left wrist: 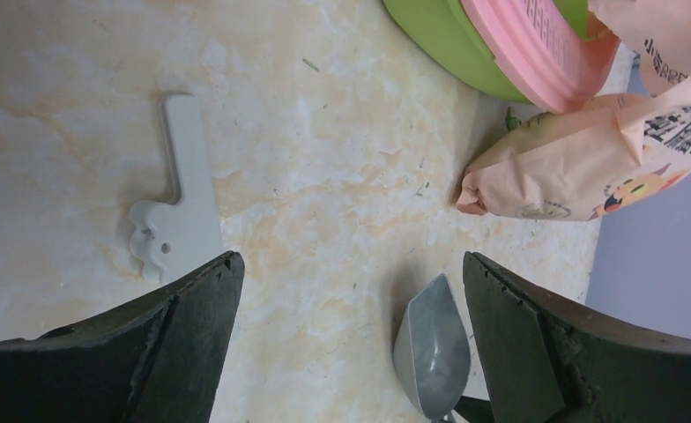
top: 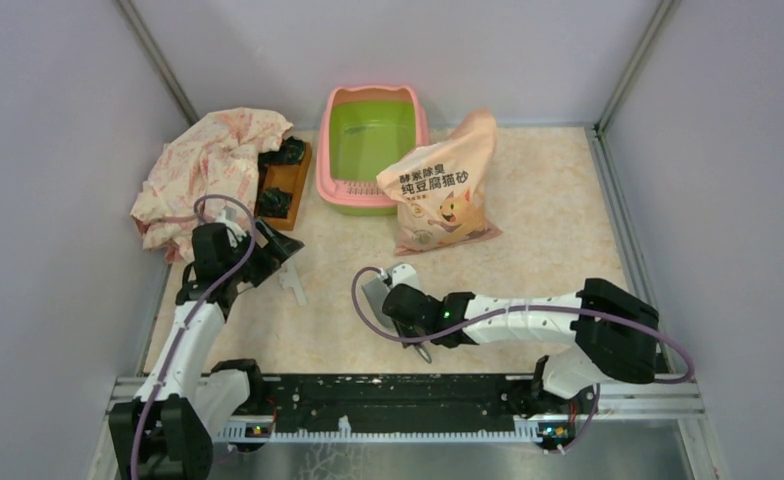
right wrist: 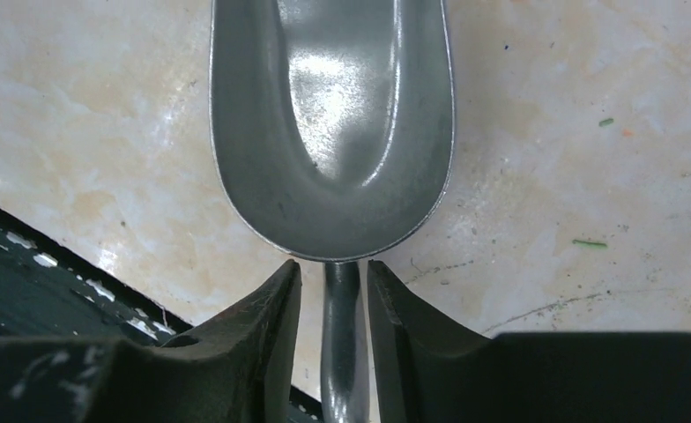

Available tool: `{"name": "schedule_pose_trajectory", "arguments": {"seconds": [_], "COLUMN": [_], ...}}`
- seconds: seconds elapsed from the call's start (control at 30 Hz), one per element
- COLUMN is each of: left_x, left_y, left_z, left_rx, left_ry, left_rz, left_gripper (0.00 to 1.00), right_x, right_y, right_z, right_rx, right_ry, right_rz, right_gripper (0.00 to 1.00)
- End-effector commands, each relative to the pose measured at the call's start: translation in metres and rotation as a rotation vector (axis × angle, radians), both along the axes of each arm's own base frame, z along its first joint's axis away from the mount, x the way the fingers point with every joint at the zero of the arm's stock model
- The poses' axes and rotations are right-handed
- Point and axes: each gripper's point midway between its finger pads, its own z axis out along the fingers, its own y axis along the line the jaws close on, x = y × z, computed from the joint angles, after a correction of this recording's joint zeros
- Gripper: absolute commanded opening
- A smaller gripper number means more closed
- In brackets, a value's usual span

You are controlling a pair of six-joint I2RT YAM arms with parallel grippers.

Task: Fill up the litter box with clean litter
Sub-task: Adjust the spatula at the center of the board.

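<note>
My left pincer is spread wide. My right pincer straddles the scoop handle; whether it pinches, I cannot tell. The litter box sits far back, the litter bag touching it.

1x box, 1x bag, 1x scoop

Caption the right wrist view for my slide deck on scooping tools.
Right gripper straddling the thin handle of an empty silver metal scoop lying on a marbled beige tabletop.

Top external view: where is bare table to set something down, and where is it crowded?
Free: right of the peach bag to the wall; patch between litter box and metal scoop. Crowded: far left, cloth against wooden block.
</note>
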Motion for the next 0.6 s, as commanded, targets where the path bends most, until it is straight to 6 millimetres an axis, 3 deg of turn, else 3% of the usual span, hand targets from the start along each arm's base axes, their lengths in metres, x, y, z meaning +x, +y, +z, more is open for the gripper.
{"name": "schedule_pose_trajectory", "arguments": {"seconds": [0.0,0.1,0.3,0.57], "left_x": [0.002,-0.001,-0.007,-0.002], "left_y": [-0.020,-0.035,-0.066,-0.078], "left_z": [0.017,0.023,0.036,0.046], "left_rx": [-0.016,-0.004,0.021,0.077], "left_ry": [-0.046,-0.051,-0.073,-0.101], "left_rz": [-0.105,-0.156,-0.254,-0.280], "left_gripper": [0.99,0.99,0.99,0.99], "right_x": [0.012,0.011,0.018,0.040], "right_y": [0.025,0.025,0.034,0.039], "right_z": [0.020,0.019,0.023,0.034], "right_rx": [0.071,0.070,0.080,0.074], "right_ry": [-0.046,-0.040,-0.031,-0.078], "right_rz": [-0.014,-0.016,-0.087,-0.213], "right_gripper": [0.28,0.13,0.00,0.00]}}
